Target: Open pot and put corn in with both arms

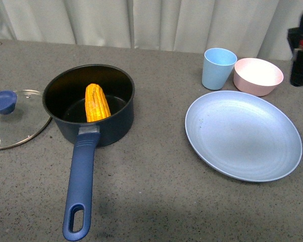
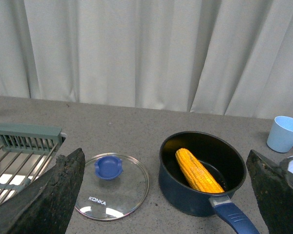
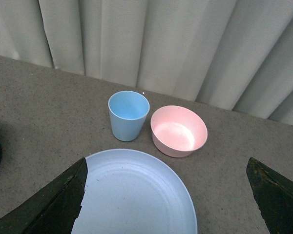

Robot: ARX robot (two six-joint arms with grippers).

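So the pot point(image 1: 89, 105) sits on the grey table point(image 1: 151, 191) with its lid off, and the corn point(image 1: 97, 102) is already inside it, leaning against the wall nearest the handle with its tip pointing up toward 12 o'clock in the front view. The long blue handle point(image 1: 81, 191) runs down toward 6 o'clock, slot hole at the end. The glass lid point(image 1: 15, 118) with its blue knob lies flat on the table at the pot's 9 o'clock, its edge right up against the pot, maybe tucked slightly behind it, hard to say. Off at the pot's 3 o'clock there's a big light blue plate point(image 1: 242, 135), well apart from it, and behind that plate a blue cup point(image 1: 218, 68) and a pink bowl point(image 1: 258, 75) side by side, close together. From the left wrist camera the left gripper point(image 2: 161, 195) has its fingers point(image 2: 53, 195) spread wide, nothing between them, hanging above the lid and pot; a metal rack point(image 2: 19, 156) shows off to one side. The right gripper point(image 3: 166, 200) looks the same, fingers far apart and empty, above the plate, cup and bowl. A dark piece of robot hardware point(image 1: 302, 48) peeks in at the front view's 2 o'clock edge.
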